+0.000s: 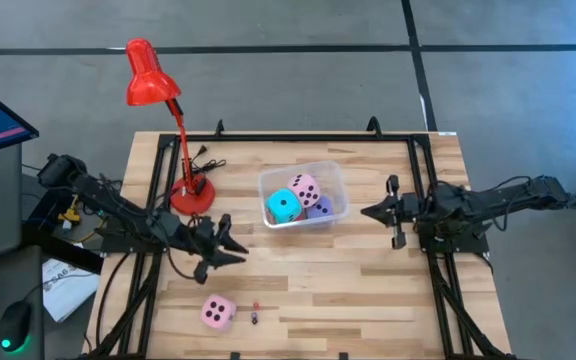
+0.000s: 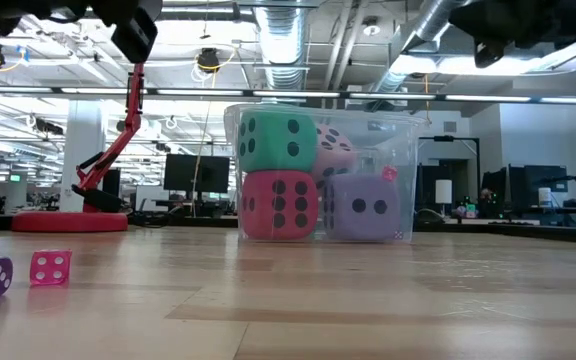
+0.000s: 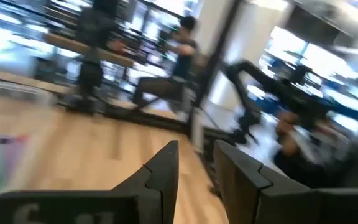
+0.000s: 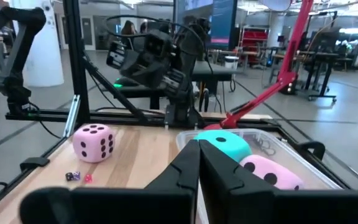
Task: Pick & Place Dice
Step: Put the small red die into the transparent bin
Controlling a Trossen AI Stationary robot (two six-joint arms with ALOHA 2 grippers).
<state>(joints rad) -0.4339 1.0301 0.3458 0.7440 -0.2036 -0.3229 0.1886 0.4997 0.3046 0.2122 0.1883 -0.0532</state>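
L gripper (image 1: pixel 230 246) slightly ajar, empty; R gripper (image 1: pixel 370 212) clenched, parked. Last big pink die (image 1: pixel 218 312) still outside bin (image 1: pixel 336 180): next, L reaches down for it.

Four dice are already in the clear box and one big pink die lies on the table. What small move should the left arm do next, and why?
Probably swing the left gripper toward the pink die and open its jaws wider. They hold nothing, stand only slightly apart, and of the big dice that one alone lies outside the clear box.

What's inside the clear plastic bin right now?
The clear plastic bin holds four soft dice: cyan and pink on top, lavender underneath. The red die shows clearly only in the low view, mostly hidden from above under the cyan one.
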